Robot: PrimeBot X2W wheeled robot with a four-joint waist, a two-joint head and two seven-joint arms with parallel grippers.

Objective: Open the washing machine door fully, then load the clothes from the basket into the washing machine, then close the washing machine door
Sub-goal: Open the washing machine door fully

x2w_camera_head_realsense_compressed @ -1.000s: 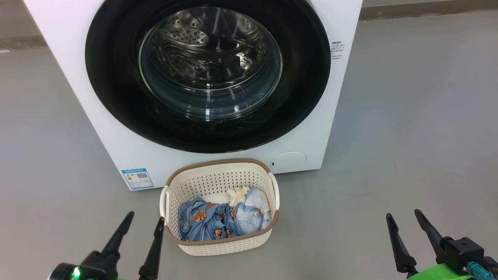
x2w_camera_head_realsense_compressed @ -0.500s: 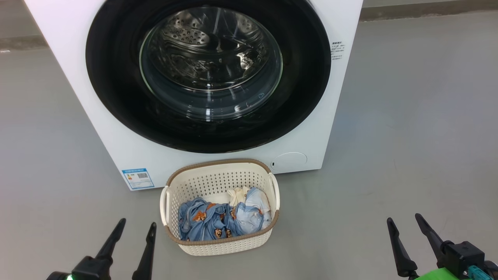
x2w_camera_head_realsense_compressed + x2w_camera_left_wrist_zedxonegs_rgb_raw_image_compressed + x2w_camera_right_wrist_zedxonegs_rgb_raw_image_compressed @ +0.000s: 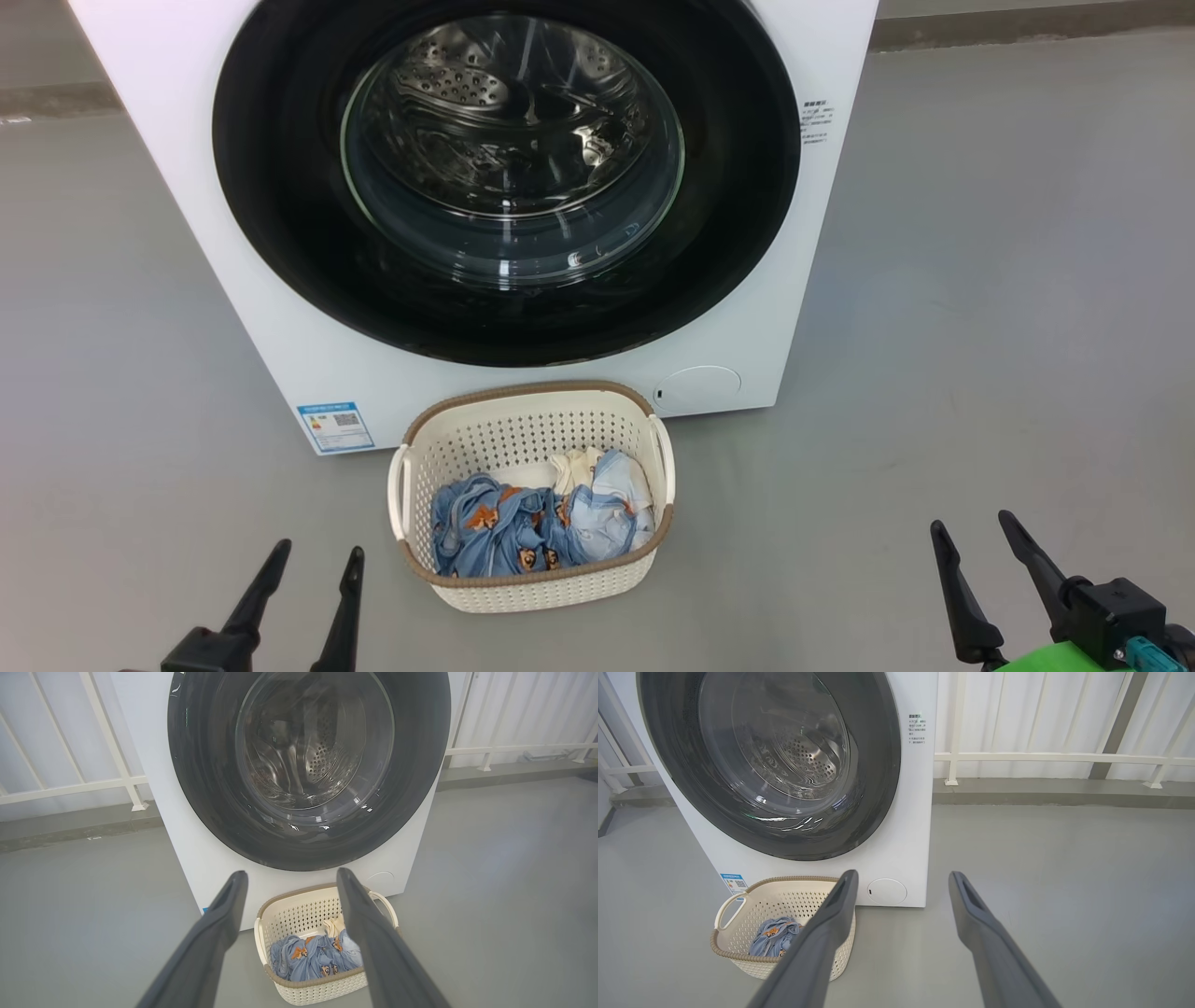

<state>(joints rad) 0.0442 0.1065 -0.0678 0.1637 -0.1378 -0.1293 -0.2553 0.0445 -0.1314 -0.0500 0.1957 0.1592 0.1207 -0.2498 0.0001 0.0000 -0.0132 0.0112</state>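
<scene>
Left gripper (image 3: 317, 551) and right gripper (image 3: 971, 523) are hovering low, fingers pointing forward, both released and holding nothing. Small cream perforated plastic basket (image 3: 532, 386) is sitting just right of the left gripper and well left of the right one, with blue animal-print clothes (image 3: 509, 534) heaped inside. Ahead of both grippers, the big white washing machine (image 3: 280, 373) is standing with its round black-rimmed glass door (image 3: 271, 187) shut. Right wrist view is showing a white railing (image 3: 1064, 757) behind.

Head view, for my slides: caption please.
Glossy black round door shut on white washer; cream perforated basket of blue printed clothes; left gripper and right gripper open.
</scene>
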